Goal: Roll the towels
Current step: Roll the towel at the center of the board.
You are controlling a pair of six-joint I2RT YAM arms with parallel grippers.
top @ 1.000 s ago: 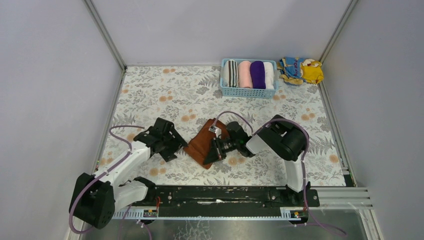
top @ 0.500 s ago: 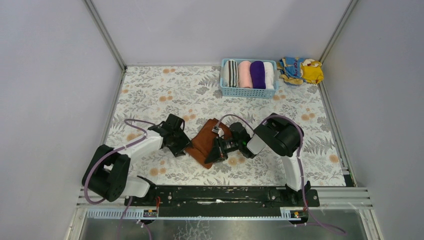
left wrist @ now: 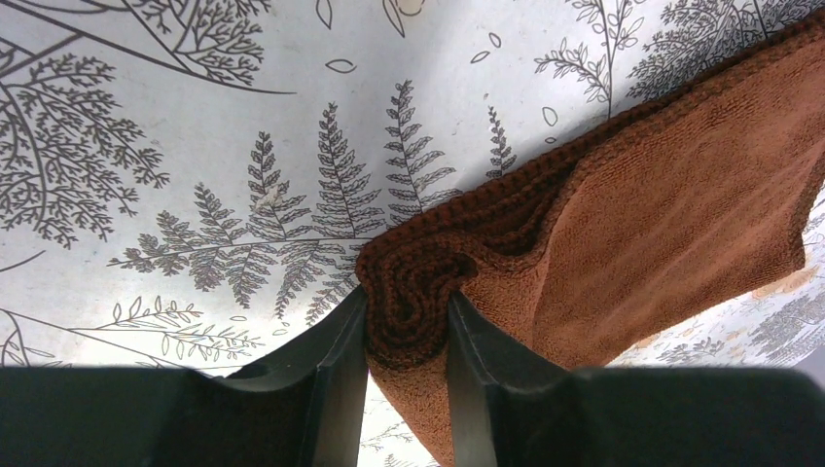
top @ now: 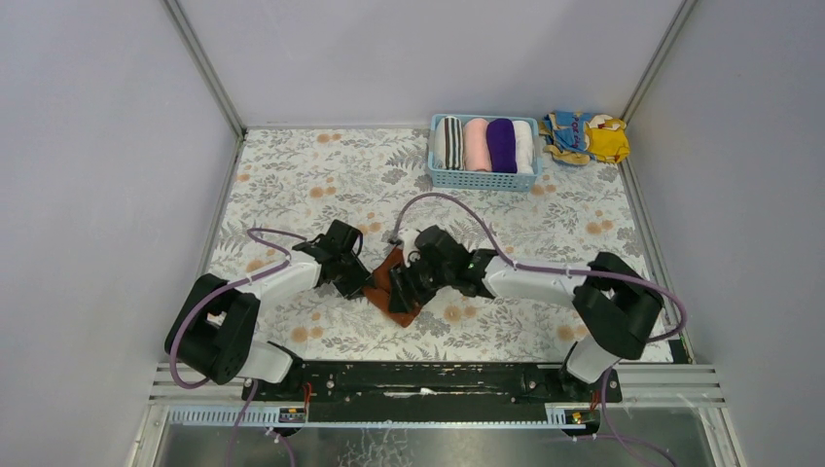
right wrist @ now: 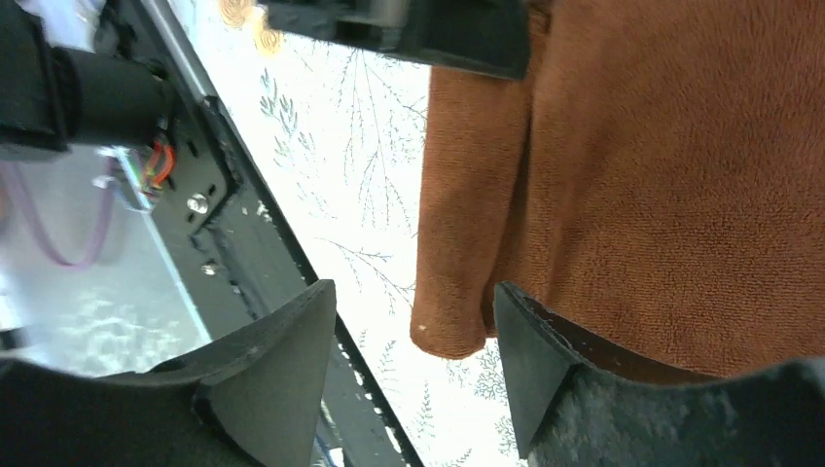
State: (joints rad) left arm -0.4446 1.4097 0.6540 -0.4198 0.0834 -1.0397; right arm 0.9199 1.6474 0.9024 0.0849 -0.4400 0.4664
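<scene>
The rust-brown towel [left wrist: 662, 195] lay partly folded near the middle of the flower-printed table [top: 292, 185], a narrow doubled strip lodged between the two arms. The corner toward the left arm was bunched into a thick wad, and the left gripper [left wrist: 407, 316] was pinched on that wad. The hold looked meant to anchor that end so the cloth would not slide while the other end was worked. The right gripper [right wrist: 413, 336] stood spread, its fingers [right wrist: 277, 370] straddling the towel's folded edge without squeezing it, apparently placed to take a fresh grip or tuck the roll over. The purple towel [top: 501, 144] sat already rolled in the blue basket [top: 484, 180] at the far side, among other rolled towels [top: 476, 144] — so, by that showing, the brown one was still left to do.
</scene>
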